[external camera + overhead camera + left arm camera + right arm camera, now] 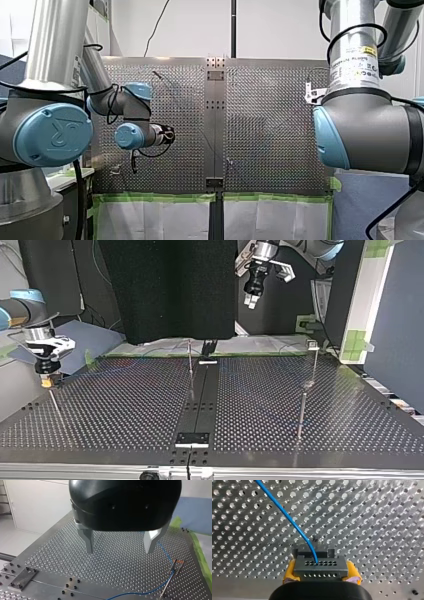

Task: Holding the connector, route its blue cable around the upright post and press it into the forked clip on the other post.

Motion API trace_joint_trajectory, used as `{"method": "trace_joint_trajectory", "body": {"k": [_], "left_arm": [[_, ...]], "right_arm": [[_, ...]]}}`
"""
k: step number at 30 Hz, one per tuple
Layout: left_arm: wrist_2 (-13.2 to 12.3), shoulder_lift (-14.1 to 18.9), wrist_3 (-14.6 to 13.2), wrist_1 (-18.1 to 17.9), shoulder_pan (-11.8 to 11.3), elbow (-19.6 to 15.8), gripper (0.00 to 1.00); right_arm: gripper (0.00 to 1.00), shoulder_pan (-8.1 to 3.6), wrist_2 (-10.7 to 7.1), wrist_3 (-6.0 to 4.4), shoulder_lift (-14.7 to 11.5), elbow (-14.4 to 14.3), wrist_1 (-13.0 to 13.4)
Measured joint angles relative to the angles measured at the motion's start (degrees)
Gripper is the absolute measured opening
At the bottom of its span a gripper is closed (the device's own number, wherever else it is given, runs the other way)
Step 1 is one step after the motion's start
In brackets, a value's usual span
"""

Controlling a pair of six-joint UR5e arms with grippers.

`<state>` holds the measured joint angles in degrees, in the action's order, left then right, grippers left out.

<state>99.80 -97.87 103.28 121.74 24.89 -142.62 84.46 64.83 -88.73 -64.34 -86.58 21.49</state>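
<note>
Pinches the grey connector (320, 567) between the yellow pads (290, 570) of my right hand (321, 578), low over the perforated counter (374, 530) at the top view's left. Trails the blue cable (287, 517) from a hole in the connector away across the counter. Hangs my left hand (119, 550) high, metal fingers (88, 542) spread, gripping nothing.

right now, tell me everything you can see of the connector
The connector is a dark grey, plastic-looking rectangular block with two rows of small round holes in its face and a notched part behind. It is clamped between the yellow pads of my right gripper, over the perforated table. The blue cable enters a hole in the row farther from the gripper's body and runs away across the table.
</note>
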Motion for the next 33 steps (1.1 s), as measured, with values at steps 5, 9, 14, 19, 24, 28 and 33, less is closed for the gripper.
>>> {"method": "trace_joint_trajectory", "body": {"k": [5,9,14,19,24,28,33], "left_arm": [[0.0,0.0,0.0,0.0,0.0,0.0,1.00],[0.0,0.0,-0.1,0.1,0.0,0.0,1.00],[0.0,0.0,-0.2,0.2,0.0,0.0,1.00],[0.0,0.0,-0.3,0.2,0.0,0.0,1.00],[0.1,0.0,-0.3,0.2,0.0,0.0,1.00],[0.1,0.0,-0.3,0.2,-0.1,0.0,1.00],[0.1,0.0,-0.3,0.2,-0.2,0.0,1.00]], "right_arm": [[0.00,-0.38,-0.12,0.32,0.1,0.0,-1.0],[0.00,-0.58,-0.13,0.76,0.1,0.0,-1.5],[0.00,-0.67,-0.26,1.22,0.2,0.0,-1.4],[0.00,-0.50,-1.33,1.48,0.5,0.0,-1.1],[0.00,-0.33,-2.00,1.73,1.0,0.0,-0.8],[0.00,-0.36,-2.13,1.91,1.2,0.1,-0.5],[0.00,-0.52,-2.16,1.83,1.2,0.4,-0.3]]}}
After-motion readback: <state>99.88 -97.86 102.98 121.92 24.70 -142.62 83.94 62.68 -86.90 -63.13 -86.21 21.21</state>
